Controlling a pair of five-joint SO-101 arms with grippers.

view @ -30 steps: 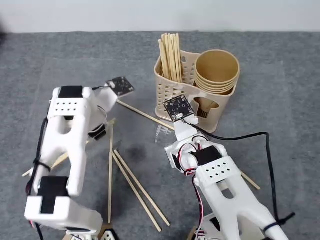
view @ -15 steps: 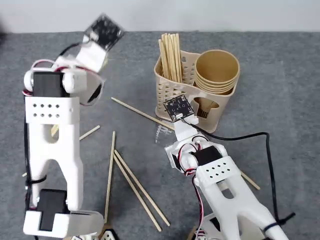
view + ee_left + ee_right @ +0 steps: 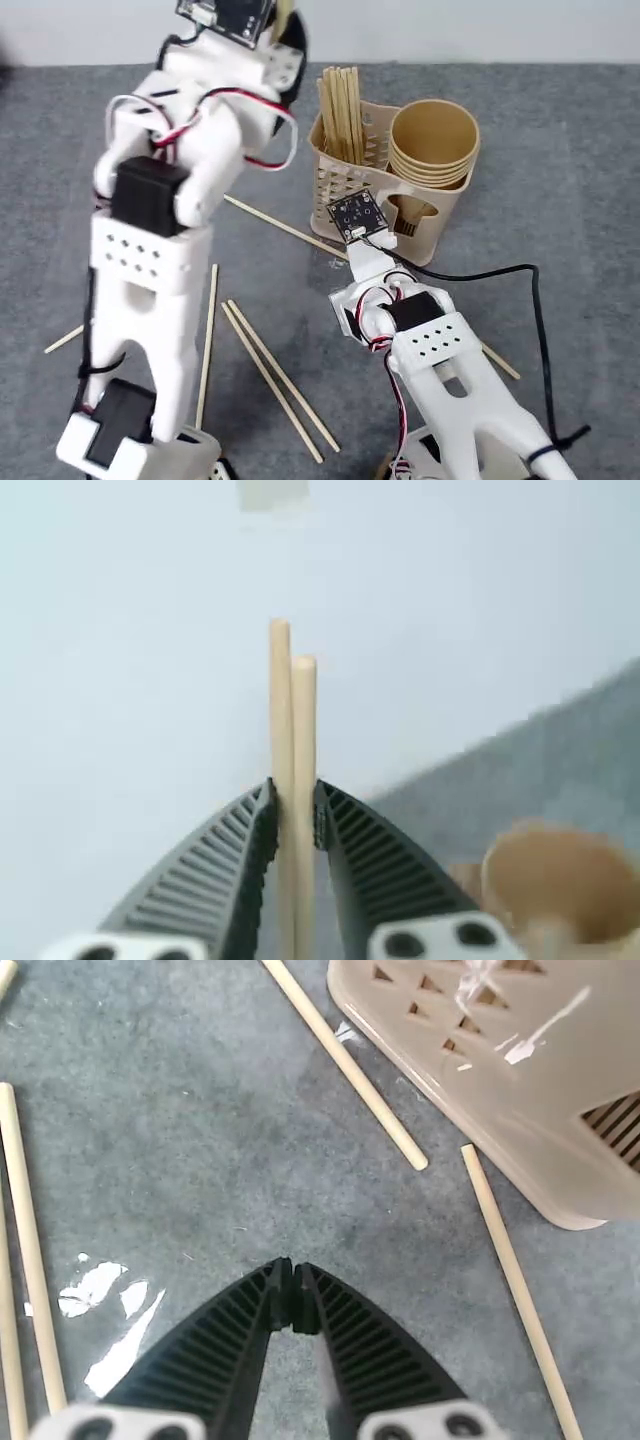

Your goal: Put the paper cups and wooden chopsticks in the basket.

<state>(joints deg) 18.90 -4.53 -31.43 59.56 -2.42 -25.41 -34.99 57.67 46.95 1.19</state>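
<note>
A: Two wooden chopsticks [image 3: 292,705] clamped in the left gripper [image 3: 295,792], tips sticking out past it, high above the table [image 3: 560,250].

B: Light, stiff, smooth. Likely to scissor or slip under a loose pinch; better gripped together, near mid-length.

A: Below and beside that gripper, the basket [image 3: 338,185]: paper cups [image 3: 435,140] nested in one compartment, upright sticks [image 3: 342,105] in the other. Narrow opening, crowded already; probably needs an upright entry.

B: Nothing in the right gripper [image 3: 292,1282], closed tight on itself, low over the table. Just ahead, loose chopsticks [image 3: 345,1065], basket wall beyond. Little room between.
</note>
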